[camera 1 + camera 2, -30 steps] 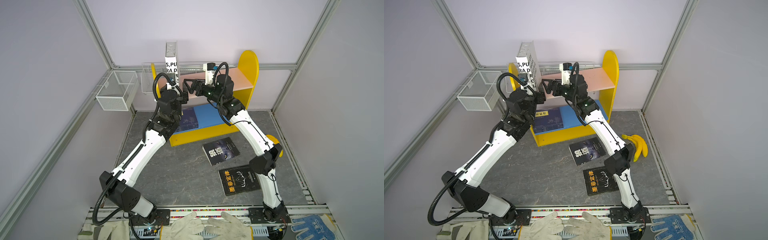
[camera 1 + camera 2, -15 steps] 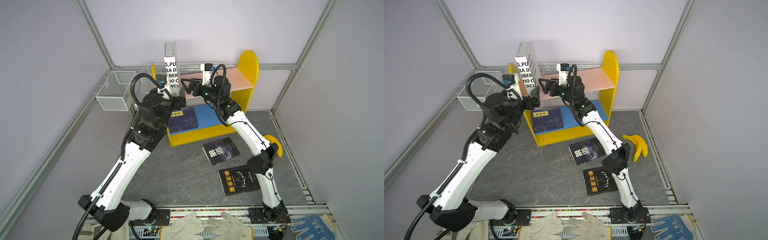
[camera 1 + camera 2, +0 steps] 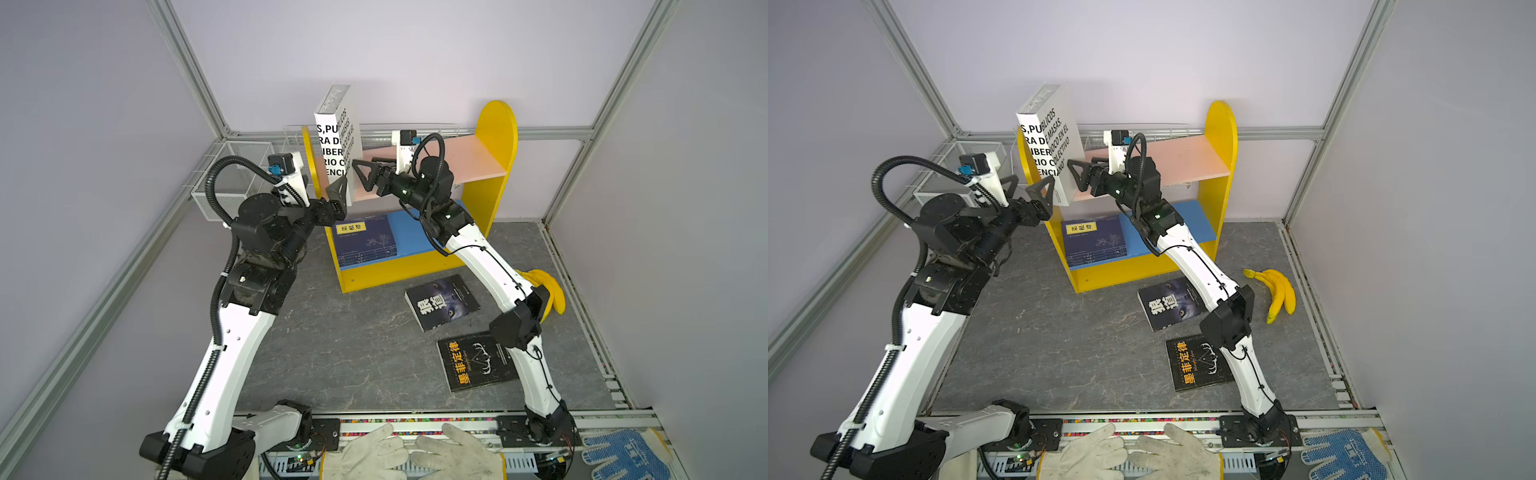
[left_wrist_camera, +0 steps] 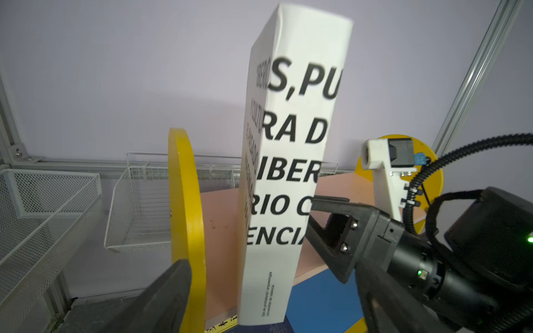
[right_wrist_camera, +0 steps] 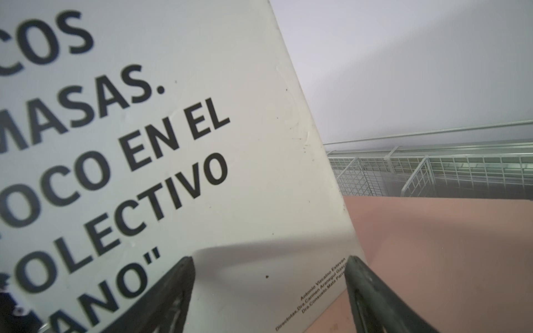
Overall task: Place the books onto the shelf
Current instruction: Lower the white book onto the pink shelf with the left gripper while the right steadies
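The white book [image 3: 336,141] [image 3: 1050,141] [image 4: 288,144] [image 5: 173,144] stands on end on the pink upper board [image 3: 469,158] of the shelf [image 3: 494,137] [image 3: 1221,137], near its left side panel with a gap between. My left gripper [image 3: 322,189] [image 3: 1025,187] [image 4: 271,265] is open, just left of the book and off it. Open too, my right gripper [image 3: 361,170] [image 3: 1081,166] [image 5: 269,259] faces the book's right cover; whether it touches, I cannot tell. Navy books [image 3: 365,241] [image 3: 1094,241] lie stacked on the blue lower board. Two black books [image 3: 442,301] [image 3: 478,365] lie on the floor.
White wire baskets [image 3: 232,183] [image 3: 951,174] hang on the back-left frame beside the shelf. A banana bunch [image 3: 1277,291] lies right of the right arm. Work gloves [image 3: 415,453] and a blue glove [image 3: 623,453] rest on the front rail.
My left gripper has opened wider and drawn back left, away from the white book. The right gripper has shifted left up to the book's cover. The book stays upright.
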You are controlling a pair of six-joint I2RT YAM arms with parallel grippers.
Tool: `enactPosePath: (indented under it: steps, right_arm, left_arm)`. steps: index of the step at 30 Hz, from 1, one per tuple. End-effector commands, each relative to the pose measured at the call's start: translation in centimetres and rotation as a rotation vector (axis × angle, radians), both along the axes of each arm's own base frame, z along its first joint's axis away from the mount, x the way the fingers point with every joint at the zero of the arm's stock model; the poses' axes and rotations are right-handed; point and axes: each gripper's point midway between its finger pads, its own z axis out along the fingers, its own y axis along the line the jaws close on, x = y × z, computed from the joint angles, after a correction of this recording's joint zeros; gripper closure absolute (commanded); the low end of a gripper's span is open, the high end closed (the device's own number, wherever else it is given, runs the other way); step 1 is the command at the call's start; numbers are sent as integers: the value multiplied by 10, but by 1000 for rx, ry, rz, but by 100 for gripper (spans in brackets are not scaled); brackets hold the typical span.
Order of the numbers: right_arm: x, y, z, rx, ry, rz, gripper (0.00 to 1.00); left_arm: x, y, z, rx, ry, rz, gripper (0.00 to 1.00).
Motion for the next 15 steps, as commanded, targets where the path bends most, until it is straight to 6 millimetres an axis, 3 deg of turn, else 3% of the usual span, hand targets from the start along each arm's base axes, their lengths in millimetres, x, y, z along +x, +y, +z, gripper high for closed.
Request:
enactPosePath:
  steps: [1, 5, 15]
  right_arm:
    - [33, 19, -89, -61, 201, -15, 15]
    - [41, 19, -85, 26, 219, 9, 17]
    - [18, 53, -93, 103, 256, 228, 20]
  left_arm:
    - [3, -8, 6, -61, -29, -94, 11]
    - [2, -19, 19, -86, -86, -192, 11]
    - [-3, -33, 23, -114, -110, -293, 11]
